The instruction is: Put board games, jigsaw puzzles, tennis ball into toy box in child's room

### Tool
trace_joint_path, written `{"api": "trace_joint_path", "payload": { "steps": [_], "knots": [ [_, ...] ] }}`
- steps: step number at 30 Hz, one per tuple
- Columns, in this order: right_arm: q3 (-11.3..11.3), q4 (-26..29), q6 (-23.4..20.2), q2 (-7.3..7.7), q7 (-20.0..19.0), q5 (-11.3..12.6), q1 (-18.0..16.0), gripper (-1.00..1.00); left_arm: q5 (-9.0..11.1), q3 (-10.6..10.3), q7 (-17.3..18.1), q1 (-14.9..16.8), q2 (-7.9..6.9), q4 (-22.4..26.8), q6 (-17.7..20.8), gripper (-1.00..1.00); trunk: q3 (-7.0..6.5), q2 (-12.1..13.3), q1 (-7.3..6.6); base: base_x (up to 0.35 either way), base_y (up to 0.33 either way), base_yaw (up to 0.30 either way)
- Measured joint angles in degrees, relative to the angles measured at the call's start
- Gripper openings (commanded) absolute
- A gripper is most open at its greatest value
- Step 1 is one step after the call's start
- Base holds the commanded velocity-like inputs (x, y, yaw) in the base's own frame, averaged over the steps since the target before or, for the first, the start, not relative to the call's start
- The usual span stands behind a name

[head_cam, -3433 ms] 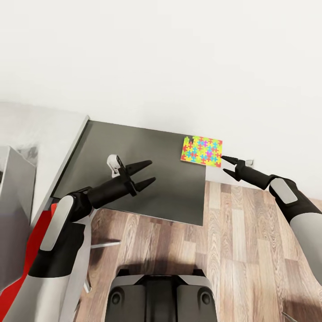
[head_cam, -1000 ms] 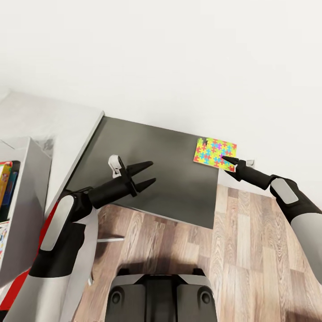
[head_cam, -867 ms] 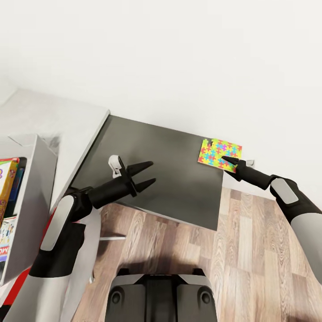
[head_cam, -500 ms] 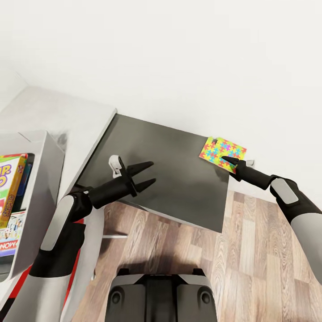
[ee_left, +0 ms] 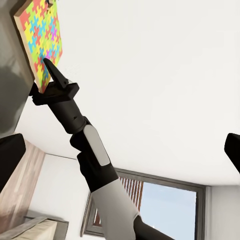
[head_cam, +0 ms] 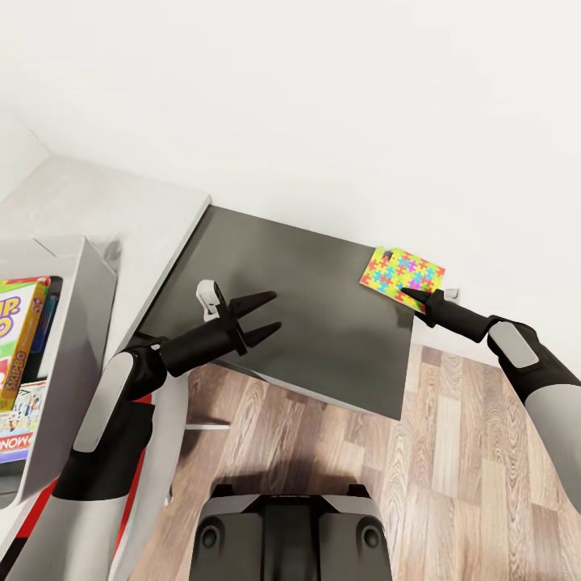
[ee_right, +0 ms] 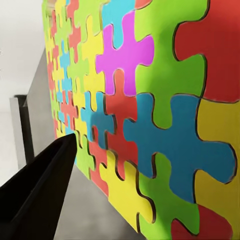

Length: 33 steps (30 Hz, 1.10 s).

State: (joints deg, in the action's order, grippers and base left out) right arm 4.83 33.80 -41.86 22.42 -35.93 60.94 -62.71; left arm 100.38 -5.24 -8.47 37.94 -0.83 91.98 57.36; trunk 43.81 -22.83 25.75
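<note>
**Right pincer on the jigsaw puzzle at the table's far corner**

White wall [head_cam: 323, 97] fills the background, with wood-plank floor [head_cam: 452, 484] below me. Against the wall stands the dark table [head_cam: 298, 307], beside a pale grey counter [head_cam: 105, 218]. At my far left sits the open grey toy box [head_cam: 77, 323], with board games [head_cam: 16, 355] standing inside; I can read "MONO" on the lower one and "SKIPBO" on the upper.

My left gripper [head_cam: 260, 316] hangs over the table's near edge, jaws parted and holding nothing. My right gripper [head_cam: 413, 298] reaches the jigsaw puzzle [head_cam: 403, 273], a bright multicoloured board that sits at the table's far right corner. One fingertip [ee_right: 50, 165] lies on its top face, and in the left wrist view the puzzle's [ee_left: 42, 37] edge sits between the fingers, so I am gripping it.
</note>
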Motion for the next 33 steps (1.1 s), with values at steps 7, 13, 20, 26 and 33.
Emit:
{"api": "trace_joint_path", "payload": {
  "steps": [7, 13, 20, 26, 33],
  "knots": [
    [-0.03, 0.0, -0.01, 0.01, 0.01, 0.05, 0.01, -1.0, 0.0, 0.0, -0.01, 0.0, 0.04, 0.0, -0.01, 1.0, 0.0, 0.0, 0.0, 0.0, 0.0, 0.0],
    [-0.02, 0.01, -0.03, 0.03, 0.01, 0.12, 0.01, -1.0, 0.0, 0.0, -0.01, 0.0, 0.03, 0.0, -0.02, 1.0, 0.0, 0.0, 0.0, 0.0, 0.0, 0.0],
    [-0.32, 0.01, -0.02, 0.27, 0.0, 0.24, 0.1, -1.0, 0.01, 0.0, 0.0, 0.0, 0.05, -0.01, -0.02, 1.0, 0.0, 0.0, 0.0, 0.0, 0.0, 0.0],
    [-1.78, -0.22, -0.06, 2.02, -0.06, 0.19, 0.27, -1.0, 0.0, 0.0, -0.01, 0.0, 0.06, 0.0, -0.02, 1.0, 0.0, -0.01, -0.01, 0.0, 0.0, 0.0],
    [-4.84, -0.55, 0.3, 5.56, 0.0, 0.26, 0.8, -1.0, 0.0, 0.0, -0.03, 0.0, 0.07, 0.0, -0.04, 1.0, 0.0, -0.01, 0.0, 0.0, 0.0, 0.0]
  ]
}}
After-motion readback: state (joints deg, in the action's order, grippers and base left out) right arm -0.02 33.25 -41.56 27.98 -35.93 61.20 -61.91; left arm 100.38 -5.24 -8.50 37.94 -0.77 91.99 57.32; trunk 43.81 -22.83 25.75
